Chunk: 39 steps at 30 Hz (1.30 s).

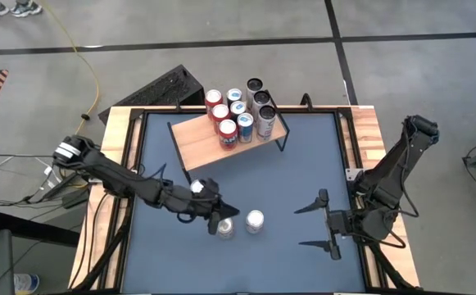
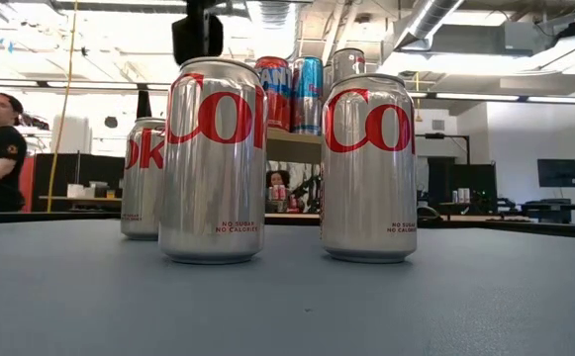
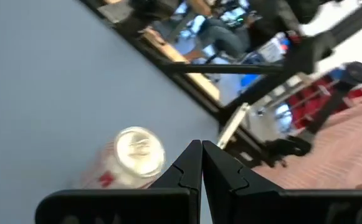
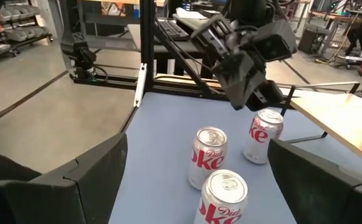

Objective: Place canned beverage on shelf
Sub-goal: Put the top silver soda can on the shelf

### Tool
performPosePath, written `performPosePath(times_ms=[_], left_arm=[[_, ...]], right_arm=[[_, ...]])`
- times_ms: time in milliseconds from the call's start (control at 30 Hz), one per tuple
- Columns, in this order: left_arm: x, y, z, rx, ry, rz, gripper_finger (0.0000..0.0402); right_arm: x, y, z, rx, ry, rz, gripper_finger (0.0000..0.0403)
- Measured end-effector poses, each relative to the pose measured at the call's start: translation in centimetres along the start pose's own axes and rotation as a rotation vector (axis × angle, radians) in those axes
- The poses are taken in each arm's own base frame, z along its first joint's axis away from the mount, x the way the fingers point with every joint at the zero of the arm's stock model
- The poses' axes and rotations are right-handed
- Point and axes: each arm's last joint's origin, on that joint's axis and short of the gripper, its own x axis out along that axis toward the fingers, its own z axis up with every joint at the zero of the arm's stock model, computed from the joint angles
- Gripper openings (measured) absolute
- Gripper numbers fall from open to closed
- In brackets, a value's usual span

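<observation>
The clenched, empty left gripper (image 1: pixel 231 212) hovers just beside a silver upright soda can (image 1: pixel 224 229); the right gripper (image 1: pixel 315 223) waits spread wide, well apart from it.

In the low view, two silver cans (image 2: pixel 213 158) (image 2: pixel 369 168) each bear large red letters "Co" and small print "NO SUGAR NO CALORIES" near the base. The right wrist view shows "Diet" on a silver can (image 4: pixel 208 157).
</observation>
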Motion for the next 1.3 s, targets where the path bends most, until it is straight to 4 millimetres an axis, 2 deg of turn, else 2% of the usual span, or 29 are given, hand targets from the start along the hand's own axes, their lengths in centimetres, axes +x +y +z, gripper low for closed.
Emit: performPosePath(times_ms=[200,300,400,567,700,833,933,1000,1133,1300], left_arm=[[1.0,-0.1,-0.3,-0.053,-0.062,-0.069,0.0001],[1.3,-0.6,-0.3,0.064,-0.092,-0.164,0.0013],[1.3,-1.4,0.0,0.188,-0.137,-0.26,0.0042],[1.4,-4.1,1.5,0.383,-0.172,-0.347,0.011],[1.7,-7.5,2.5,0.542,-0.105,-0.374,0.0162],[1.3,-11.1,4.7,0.678,0.071,-0.287,0.0198],[0.0,-13.7,7.0,0.786,0.139,-0.242,0.0209],[-1.0,-14.6,8.0,0.853,0.151,-0.147,0.021],[-1.9,-14.5,7.6,0.921,0.198,-0.015,0.021],[-2.7,-13.0,6.2,0.931,0.352,0.155,0.021]], right_arm=[[0.0,0.0,-0.1,-0.01,0.01,0.0,0.038],[0.0,-0.1,-0.3,-0.024,0.025,-0.003,0.038],[0.0,-0.1,-0.4,-0.024,0.037,-0.004,0.038],[0.0,-0.1,-0.5,-0.024,0.038,-0.004,0.038],[0.0,-0.1,-0.6,-0.037,0.052,-0.006,0.038],[0.0,-0.1,-0.6,-0.035,0.05,-0.006,0.038],[0.0,-0.1,-0.6,-0.035,0.05,-0.006,0.038],[0.0,-0.1,-0.6,-0.036,0.052,-0.006,0.038],[0.0,-0.1,-0.6,-0.037,0.052,-0.006,0.038],[-0.1,-0.1,-0.7,-0.02,0.057,-0.005,0.038]])
